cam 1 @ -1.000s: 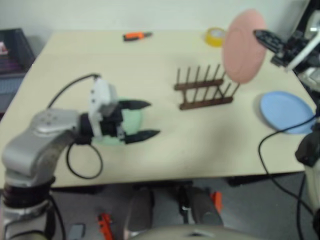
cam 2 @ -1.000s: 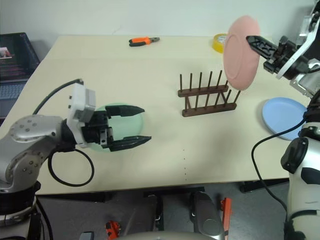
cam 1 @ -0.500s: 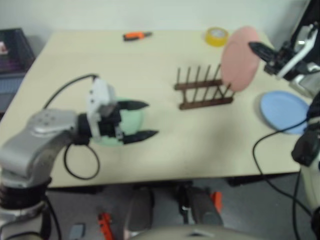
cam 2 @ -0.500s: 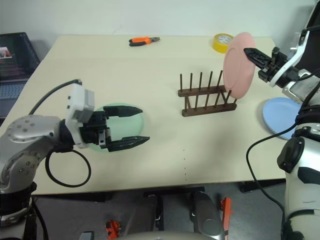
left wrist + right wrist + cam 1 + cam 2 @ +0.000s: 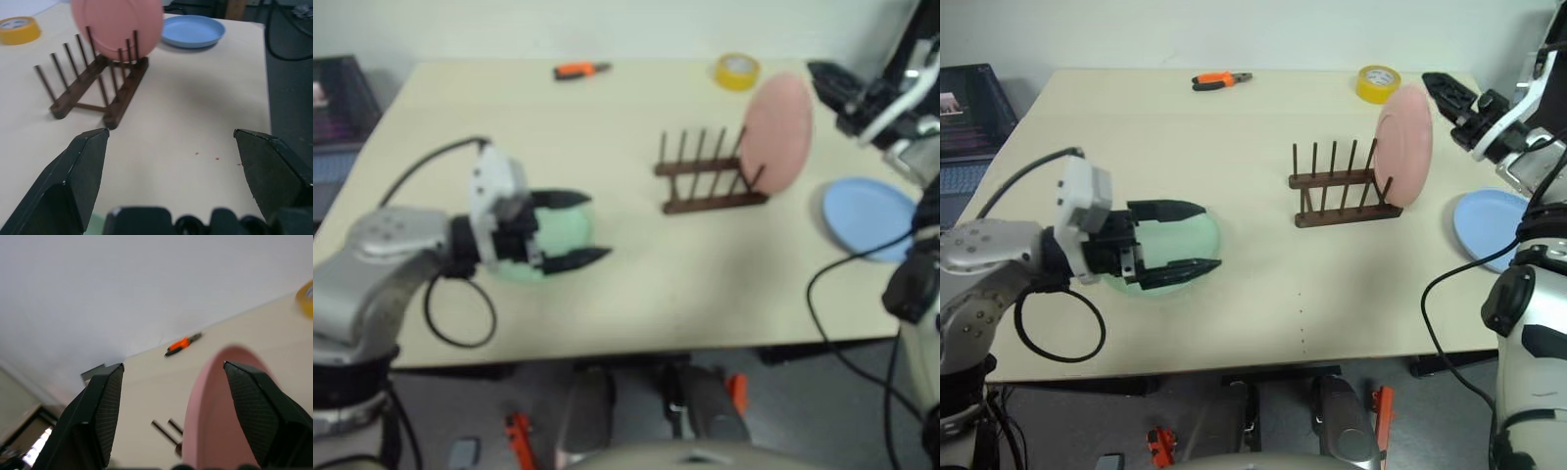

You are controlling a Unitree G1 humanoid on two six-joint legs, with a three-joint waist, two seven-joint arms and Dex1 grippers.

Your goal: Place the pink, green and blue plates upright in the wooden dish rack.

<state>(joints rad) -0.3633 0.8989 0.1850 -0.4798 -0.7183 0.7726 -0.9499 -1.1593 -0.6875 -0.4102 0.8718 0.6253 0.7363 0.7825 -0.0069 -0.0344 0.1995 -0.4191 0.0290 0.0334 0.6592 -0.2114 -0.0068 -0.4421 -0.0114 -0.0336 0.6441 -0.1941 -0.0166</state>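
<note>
— Pink plate first: where do you see it?
— Upright at the right end of the wooden dish rack, leaning a little. Your right gripper sits just beside its top rim, fingers spread and off it.
— Any writing?
— None you can read; the yellow tape roll has print too small to make out.
— Left side?
— Left gripper spread wide over the green plate, probably not touching; the fingers hide part of it. Blue plate lies flat, cut off by your right arm.
</note>
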